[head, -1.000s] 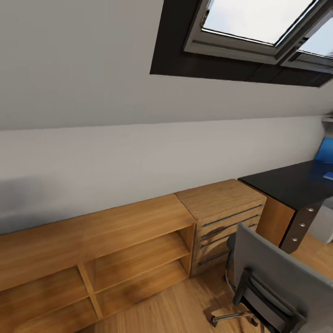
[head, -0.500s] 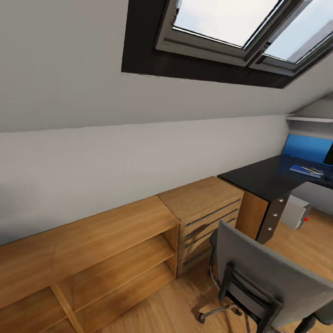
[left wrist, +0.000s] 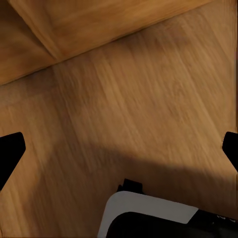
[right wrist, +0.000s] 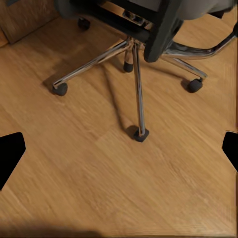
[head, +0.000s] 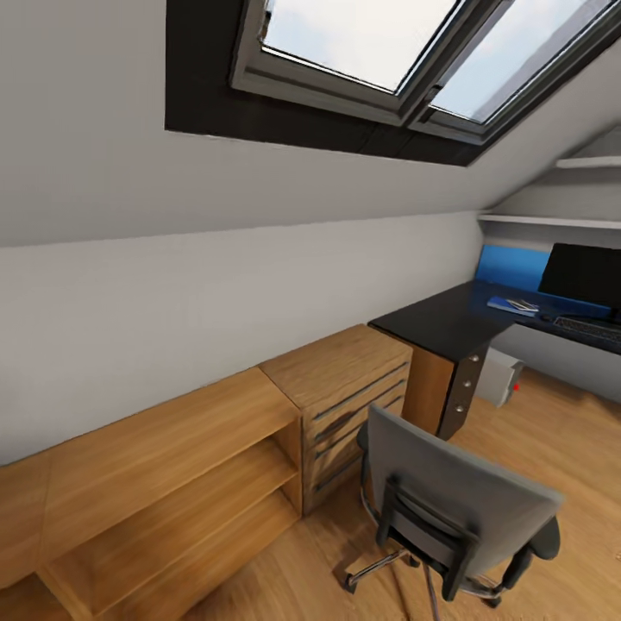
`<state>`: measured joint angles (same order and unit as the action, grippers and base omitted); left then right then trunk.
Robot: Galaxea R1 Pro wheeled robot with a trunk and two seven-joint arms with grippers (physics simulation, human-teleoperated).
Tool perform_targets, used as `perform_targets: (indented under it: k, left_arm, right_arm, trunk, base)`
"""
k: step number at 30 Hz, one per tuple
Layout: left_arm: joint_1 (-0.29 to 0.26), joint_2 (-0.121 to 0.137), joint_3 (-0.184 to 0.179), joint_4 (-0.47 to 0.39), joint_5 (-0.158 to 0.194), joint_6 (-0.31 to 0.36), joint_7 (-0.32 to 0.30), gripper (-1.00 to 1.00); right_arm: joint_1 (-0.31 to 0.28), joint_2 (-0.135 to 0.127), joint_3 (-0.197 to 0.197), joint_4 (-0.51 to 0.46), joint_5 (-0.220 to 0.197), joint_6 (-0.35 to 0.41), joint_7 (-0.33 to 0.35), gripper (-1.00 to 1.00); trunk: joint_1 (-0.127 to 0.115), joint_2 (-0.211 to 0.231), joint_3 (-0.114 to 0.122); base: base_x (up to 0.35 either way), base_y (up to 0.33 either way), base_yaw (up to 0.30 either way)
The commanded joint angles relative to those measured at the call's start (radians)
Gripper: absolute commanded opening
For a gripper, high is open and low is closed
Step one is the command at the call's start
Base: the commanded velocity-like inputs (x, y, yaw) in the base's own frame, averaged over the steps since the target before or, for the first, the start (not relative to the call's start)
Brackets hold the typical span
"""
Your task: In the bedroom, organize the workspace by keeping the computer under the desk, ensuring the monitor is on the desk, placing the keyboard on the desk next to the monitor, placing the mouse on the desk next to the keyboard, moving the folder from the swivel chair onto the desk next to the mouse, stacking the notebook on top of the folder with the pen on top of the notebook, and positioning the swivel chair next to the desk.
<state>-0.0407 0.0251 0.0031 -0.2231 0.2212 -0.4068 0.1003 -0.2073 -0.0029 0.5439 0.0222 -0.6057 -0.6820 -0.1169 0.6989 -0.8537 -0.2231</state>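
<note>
Left gripper (left wrist: pixel 119 151): spread, over bare floor (left wrist: pixel 148 99) | Right gripper (right wrist: pixel 119 148): spread, swivel chair (right wrist: pixel 144 29) base just ahead

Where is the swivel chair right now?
In the head view the swivel chair stands on the wood floor at lower right, back toward the camera, beside the wooden drawer unit.

Desk (head: pixel 448 321): matt black top. Chair (head: pixel 448 509): grey back, black frame, chrome base (right wrist: pixel 134 69) with black castors. Monitor (head: pixel 585 276): black. Folder (head: pixel 511 304): blue. Computer (head: pixel 500 377): light grey. Shelves (head: pixel 172 483) and floor (left wrist: pixel 139 109): light wood grain. Walls (head: pixel 216 285): grey.
</note>
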Motion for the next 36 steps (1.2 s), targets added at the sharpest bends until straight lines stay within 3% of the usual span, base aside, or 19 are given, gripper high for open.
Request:
perform_targets:
  k: [1, 15, 27, 36]
  left_arm:
    - [0.0, 0.0, 0.0, 0.0, 0.003, -0.003, 0.001, 1.0]
    - [-0.001, -0.001, 0.0, 0.0, 0.003, -0.002, 0.001, 1.0]
    - [0.0, -0.001, 0.0, 0.0, 0.003, -0.002, 0.001, 1.0]
    - [-0.001, -0.001, 0.0, 0.0, 0.003, -0.001, 0.001, 1.0]
  right_arm:
    - [-0.001, 0.001, 0.008, 0.002, 0.001, -0.002, -0.007, 1.0]
    - [-0.001, 0.001, 0.008, 0.002, 0.001, -0.002, -0.007, 1.0]
    - [-0.001, 0.001, 0.008, 0.002, 0.001, -0.002, -0.007, 1.0]
    - [-0.001, 0.0, 0.008, 0.002, 0.001, -0.002, -0.007, 1.0]
  trunk:
    - [0.0, -0.001, -0.002]
    - [0.0, -0.001, -0.02]
    - [0.0, -0.001, -0.037]
    - [0.0, -0.001, -0.041]
  base:
    - [0.0, 0.0, -0.242]
    - [0.0, 0.001, -0.175]
    - [0.0, 0.225, -0.154]
    - [0.0, 0.043, -0.239]
